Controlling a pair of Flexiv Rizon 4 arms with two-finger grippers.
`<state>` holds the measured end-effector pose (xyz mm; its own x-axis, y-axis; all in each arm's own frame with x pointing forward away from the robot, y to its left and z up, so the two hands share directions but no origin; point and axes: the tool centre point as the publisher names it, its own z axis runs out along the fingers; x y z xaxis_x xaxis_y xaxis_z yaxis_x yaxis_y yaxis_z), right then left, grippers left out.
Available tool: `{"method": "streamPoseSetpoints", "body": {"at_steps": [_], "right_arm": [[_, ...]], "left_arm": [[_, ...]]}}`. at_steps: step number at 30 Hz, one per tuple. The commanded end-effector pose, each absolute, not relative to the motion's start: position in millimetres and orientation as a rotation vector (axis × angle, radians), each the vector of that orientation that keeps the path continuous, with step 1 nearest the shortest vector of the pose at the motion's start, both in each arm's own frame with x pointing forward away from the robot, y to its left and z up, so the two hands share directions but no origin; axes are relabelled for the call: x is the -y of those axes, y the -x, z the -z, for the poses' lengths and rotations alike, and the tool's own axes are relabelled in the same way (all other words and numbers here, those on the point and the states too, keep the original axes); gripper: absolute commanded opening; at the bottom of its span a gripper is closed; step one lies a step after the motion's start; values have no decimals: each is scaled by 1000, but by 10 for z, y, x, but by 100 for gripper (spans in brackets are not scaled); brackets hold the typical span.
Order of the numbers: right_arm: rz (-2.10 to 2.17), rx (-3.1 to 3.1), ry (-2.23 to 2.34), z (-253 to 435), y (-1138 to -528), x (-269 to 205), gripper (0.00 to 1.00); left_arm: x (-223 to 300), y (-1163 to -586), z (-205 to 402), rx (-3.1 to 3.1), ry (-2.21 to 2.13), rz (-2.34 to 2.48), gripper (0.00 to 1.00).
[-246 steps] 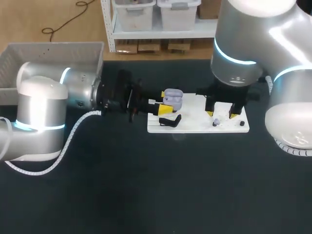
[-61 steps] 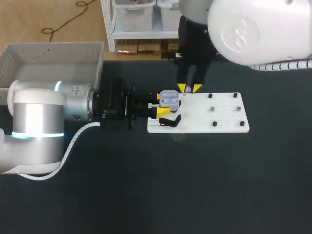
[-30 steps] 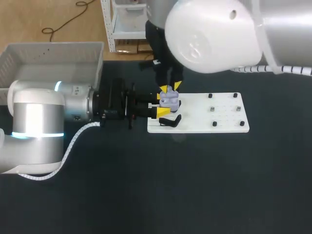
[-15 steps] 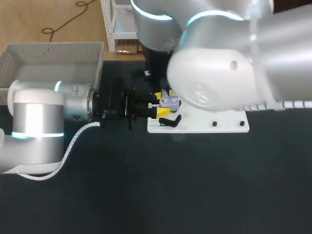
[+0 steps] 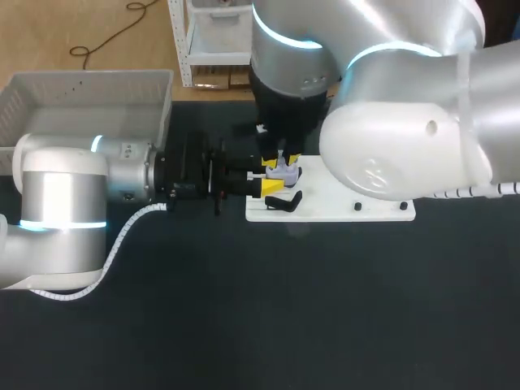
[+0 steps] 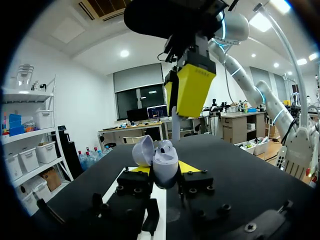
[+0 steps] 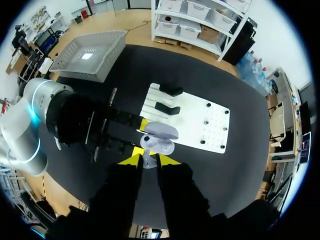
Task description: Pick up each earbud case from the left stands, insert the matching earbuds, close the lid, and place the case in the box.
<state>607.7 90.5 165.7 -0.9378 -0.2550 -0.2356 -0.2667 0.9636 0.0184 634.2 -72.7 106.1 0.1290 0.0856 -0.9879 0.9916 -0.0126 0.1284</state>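
An open lavender earbud case (image 5: 282, 172) is held over the left end of the white board (image 5: 325, 208), with my left gripper (image 5: 273, 175) shut on it from the side. In the left wrist view the case (image 6: 161, 161) sits between the yellow tips, its lid tilted back. My right gripper (image 6: 192, 90) hangs straight above the case, shut on a white earbud (image 6: 176, 125) whose stem points down at the case's opening. In the right wrist view the earbud (image 7: 148, 161) is pinched between the fingertips (image 7: 132, 160), just over the case (image 7: 158, 138).
A black stand (image 5: 284, 201) lies on the board's near left end; two black stands (image 7: 167, 107) show in the right wrist view. Small pegs (image 5: 357, 206) dot the board's right part. A grey basket (image 5: 81, 97) stands at the back left. My right arm covers much of the board.
My right arm has swung left from the board's far side to above the case and risen with the earbud. The left arm and case have stayed put.
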Motion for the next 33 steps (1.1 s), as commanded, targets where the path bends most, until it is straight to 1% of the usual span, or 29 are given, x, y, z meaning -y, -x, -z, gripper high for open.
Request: {"method": "streamPoseSetpoints", "body": {"at_steps": [1, 33], "right_arm": [[-70, -2889, 397, -1653, -6099, -919, 0], [-56, -2923, 414, -1541, -6156, -930, 0]], "left_arm": [[726, -6329, -1053, -1170, -1331, 1071, 0], [726, -6329, -1053, -1170, -1331, 1071, 0]]}}
